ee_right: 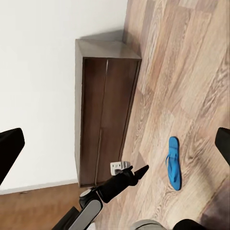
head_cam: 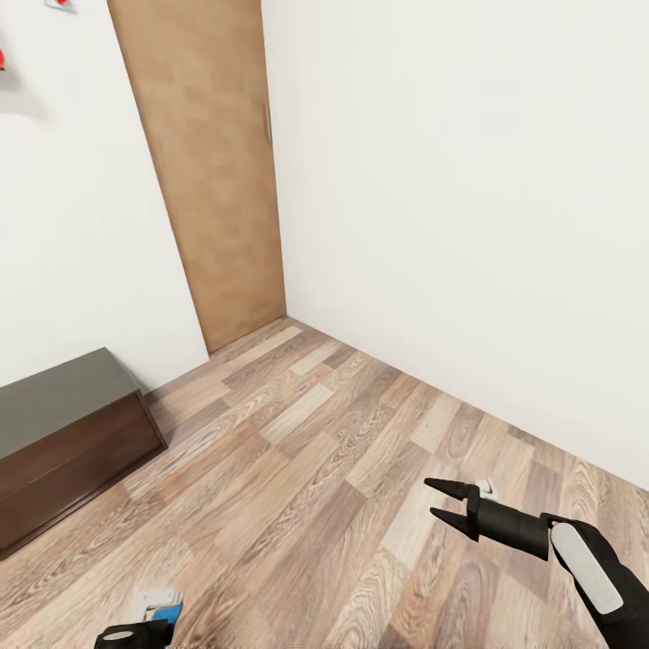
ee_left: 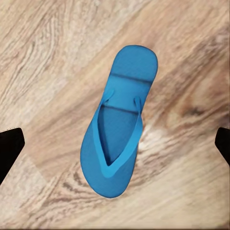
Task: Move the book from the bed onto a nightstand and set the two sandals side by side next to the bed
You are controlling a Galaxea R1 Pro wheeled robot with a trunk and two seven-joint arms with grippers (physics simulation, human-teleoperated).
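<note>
One blue sandal (ee_left: pixel 117 124) lies flat on the wood-plank floor, straps up. My left gripper (ee_left: pixel 115 143) hangs open above it, its dark fingertips (ee_left: pixel 9 148) spread wide on either side and clear of the sandal. In the right wrist view the same sandal (ee_right: pixel 174 163) lies beside the left arm (ee_right: pixel 120 184). A bit of the blue sandal (head_cam: pixel 168 615) shows at the head view's lower edge. My right gripper (head_cam: pixel 431 498) is open and empty above bare floor. The book, the bed and the nightstand are out of view.
A long low dark brown cabinet (head_cam: pixel 63 442) stands against the white wall at the left. A light wooden door (head_cam: pixel 212 171) is in the corner behind it. White walls (head_cam: pixel 469 225) close the right side, and plank floor (head_cam: pixel 306 469) spreads between.
</note>
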